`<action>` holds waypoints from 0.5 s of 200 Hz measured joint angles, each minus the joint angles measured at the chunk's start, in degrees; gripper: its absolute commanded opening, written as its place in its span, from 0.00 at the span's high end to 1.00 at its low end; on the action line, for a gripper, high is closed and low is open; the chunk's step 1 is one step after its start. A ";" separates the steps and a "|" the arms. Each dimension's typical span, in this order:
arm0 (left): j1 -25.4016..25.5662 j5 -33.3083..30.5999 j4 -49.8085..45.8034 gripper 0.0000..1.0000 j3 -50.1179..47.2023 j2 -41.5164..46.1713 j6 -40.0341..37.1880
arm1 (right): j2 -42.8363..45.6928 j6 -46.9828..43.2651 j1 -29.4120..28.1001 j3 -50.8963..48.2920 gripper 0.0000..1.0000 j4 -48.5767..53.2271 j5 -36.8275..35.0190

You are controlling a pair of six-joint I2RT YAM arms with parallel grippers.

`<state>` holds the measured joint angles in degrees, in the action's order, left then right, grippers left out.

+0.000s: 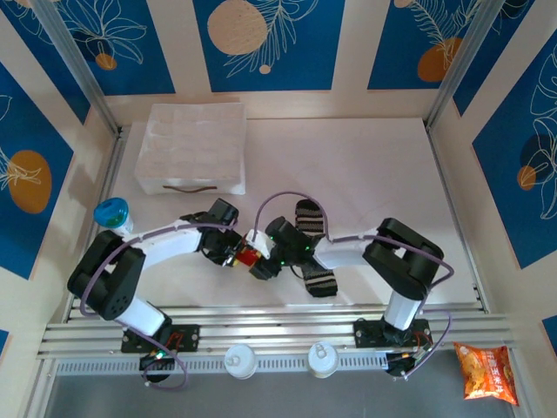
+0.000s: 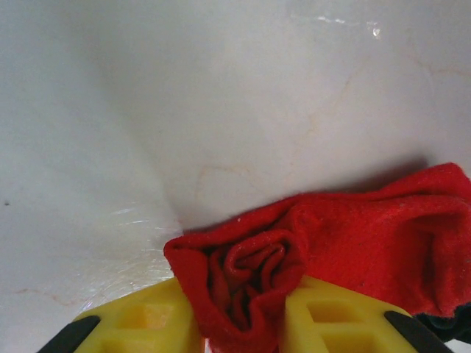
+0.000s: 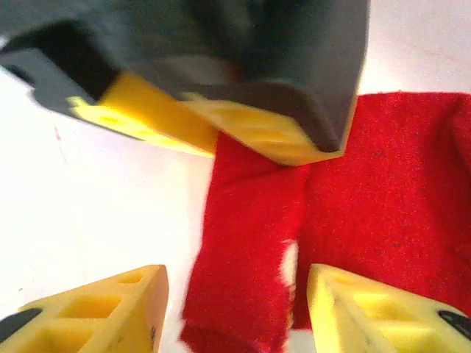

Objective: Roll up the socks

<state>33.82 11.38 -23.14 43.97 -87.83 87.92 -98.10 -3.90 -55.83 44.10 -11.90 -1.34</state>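
Observation:
The red sock (image 2: pixel 353 235) lies on the white table, its near end wound into a tight roll (image 2: pixel 250 272). My left gripper (image 2: pixel 243 323) is shut on that roll, one yellow finger (image 2: pixel 140 323) pressing on each side. From the opposite side, my right gripper (image 3: pixel 235 316) stands open, straddling the flat part of the red sock (image 3: pixel 368 198) without squeezing it. The left gripper's fingers (image 3: pixel 243 132) sit just beyond. From above, both grippers meet at the red sock (image 1: pixel 248 257). The striped sock (image 1: pixel 319 280) lies under the right arm, its other end (image 1: pixel 309 213) behind it.
A white moulded tray (image 1: pixel 191 148) stands at the back left. A blue-capped bottle (image 1: pixel 111 213) is at the left edge. Two white round caps (image 1: pixel 240 359) sit on the near rail, and a snack bag (image 1: pixel 485 372) lies at the bottom right.

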 measured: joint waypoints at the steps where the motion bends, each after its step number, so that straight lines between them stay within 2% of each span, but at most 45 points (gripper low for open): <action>1: 0.00 0.00 -0.04 0.72 0.07 -0.04 0.00 | 0.15 -0.07 -0.13 -0.07 0.42 0.00 -0.26; 28: 0.00 0.00 -0.94 0.72 0.79 -0.50 0.00 | 4.26 -4.79 -4.00 -1.11 0.42 -0.59 -7.48; 53: 0.00 0.00 -1.18 0.72 0.96 -0.61 -0.11 | 4.59 -7.74 -6.67 -0.96 0.42 -0.90 -12.15; 100: 0.00 0.26 -1.79 0.72 1.68 -1.18 -0.96 | -3.48 -11.82 -9.79 3.34 0.46 -0.92 -19.52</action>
<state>33.82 11.64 -24.93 45.65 -89.01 86.96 -101.58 -15.73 -65.63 47.44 -12.82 -20.86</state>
